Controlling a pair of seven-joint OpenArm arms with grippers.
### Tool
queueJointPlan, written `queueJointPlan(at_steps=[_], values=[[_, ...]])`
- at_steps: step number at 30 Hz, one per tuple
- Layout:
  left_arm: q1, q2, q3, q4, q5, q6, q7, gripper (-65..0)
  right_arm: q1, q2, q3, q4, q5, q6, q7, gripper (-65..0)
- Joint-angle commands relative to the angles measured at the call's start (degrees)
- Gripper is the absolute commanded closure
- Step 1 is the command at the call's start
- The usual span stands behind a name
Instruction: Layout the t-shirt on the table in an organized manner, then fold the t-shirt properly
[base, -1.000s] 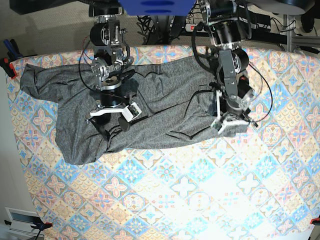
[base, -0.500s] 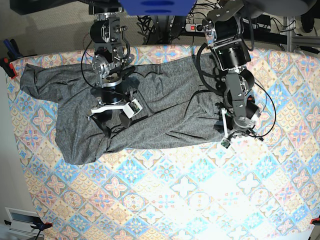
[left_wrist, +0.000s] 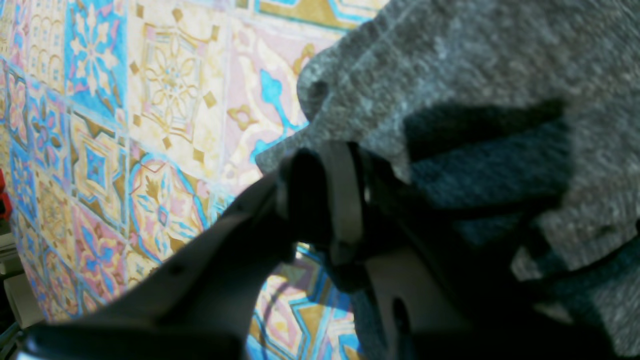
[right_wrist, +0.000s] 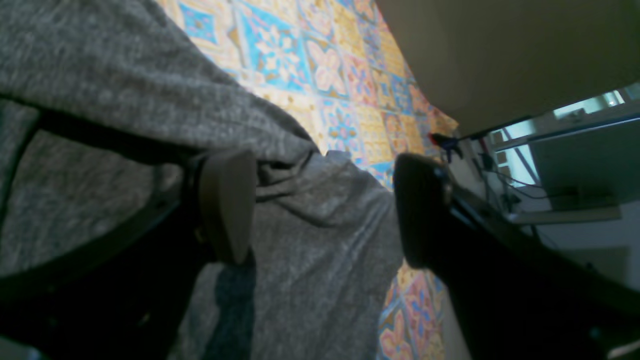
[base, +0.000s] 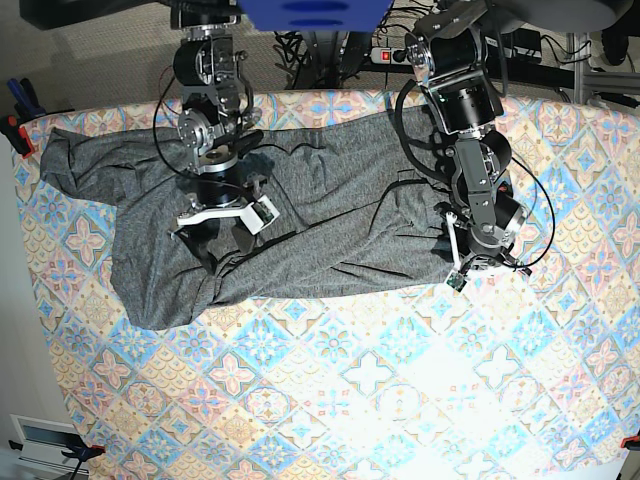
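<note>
You see t-shirt (base: 330, 205): dark heather grey, plain, spread sideways along far half of table (base: 380, 400), rumpled, folds mid-body, edges uneven. Table: pastel tile-pattern cloth, near half bare.

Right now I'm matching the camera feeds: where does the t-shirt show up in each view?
Base: the t-shirt spans the table's far half, under both arms.
Left wrist: fills the right side, edge at the left gripper.
Right wrist: left and centre, beneath the open right gripper.
Shared landmark: the tiled cloth.

crumpled t-shirt (base: 330, 200) across table (base: 400, 400)
</note>
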Motion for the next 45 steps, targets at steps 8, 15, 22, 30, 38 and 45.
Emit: queueJointPlan(at_steps=[8,15,22,30,38,45], values=[[-0.98,-0.19,0.1,10.84,0.42,0.1,0.57,-10.5,0.64,-0.17,-0.29,0.94,0.17,-0.98,1.11,-41.6],[0.34,-1.16,4.93,8.29,6.22,0.1,0.74,-17.6,0.64,-0.17,-0.29,0.94,0.17,-0.98,1.11,-41.6],[1.31,-1.51,7.22,7.41,7.54,0.1,0.65,-32.1,0.64,-0.26,-0.29,0.94,0.17,-0.98,1.11,-41.6],[-0.19,-2.83,7.31,0.2,7.89,0.1,-0.14,-35.6,0.55,-0.26,-0.03,1.03,0.17,-0.98,1.11,-41.6],[-4.85,-3.53,6.95,-10.79,7.63,0.1,-1.54,-27.8,0.55,-0.17,0.24,1.11,0.17,-0.98,1.11,-41.6],[-7.57,-3.18,7.13,-12.11,7.37,0.1,-1.72,-2.4,0.55,-0.17,0.24,1.2,0.17,-0.98,1.11,-41.6]])
